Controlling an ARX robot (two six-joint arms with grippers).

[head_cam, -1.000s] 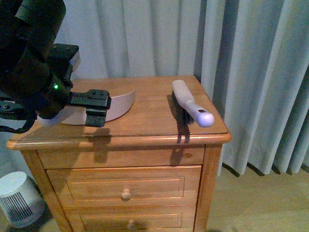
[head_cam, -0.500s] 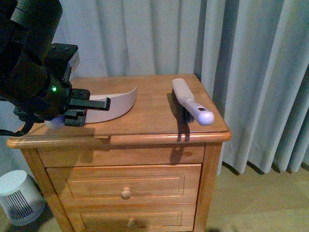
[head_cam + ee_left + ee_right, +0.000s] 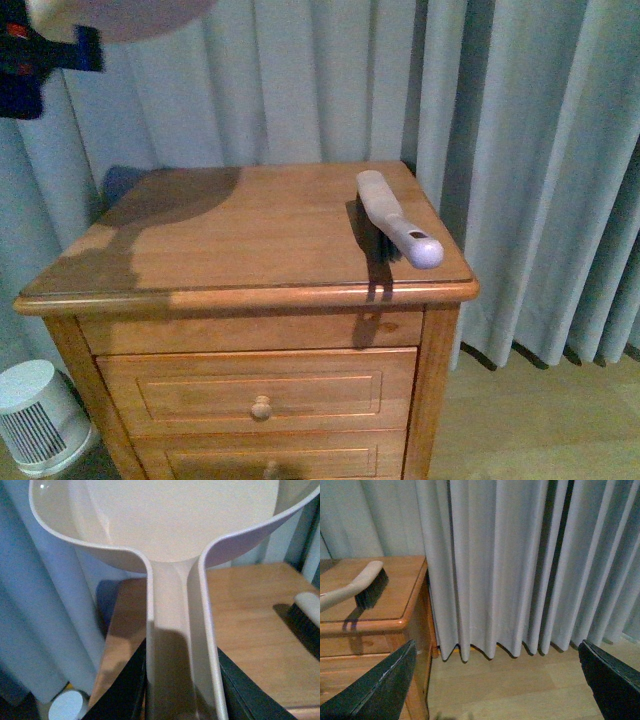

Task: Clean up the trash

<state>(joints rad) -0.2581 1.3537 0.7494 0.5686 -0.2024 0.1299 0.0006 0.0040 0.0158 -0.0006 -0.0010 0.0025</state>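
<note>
The pinkish-beige dustpan [image 3: 170, 520] is held up in the air above the left side of the nightstand [image 3: 250, 230]. My left gripper [image 3: 182, 680] is shut on its handle, with a black finger [image 3: 125, 690] on each side. In the front view only the pan's edge [image 3: 120, 15] and part of the left gripper [image 3: 40, 65] show, at the top left corner. The trash is out of view in every frame. My right gripper [image 3: 495, 680] hangs open over the floor to the right of the nightstand, with nothing between its fingers [image 3: 380, 690].
A hand brush [image 3: 395, 222] lies on the right side of the nightstand top; it also shows in the right wrist view [image 3: 355, 587]. Grey curtains [image 3: 520, 150] hang behind and to the right. A small white appliance [image 3: 35, 410] stands on the floor at the left.
My left gripper has lifted the dustpan off the nightstand top, up and to the left, almost out of the front view. The brush has not moved.
</note>
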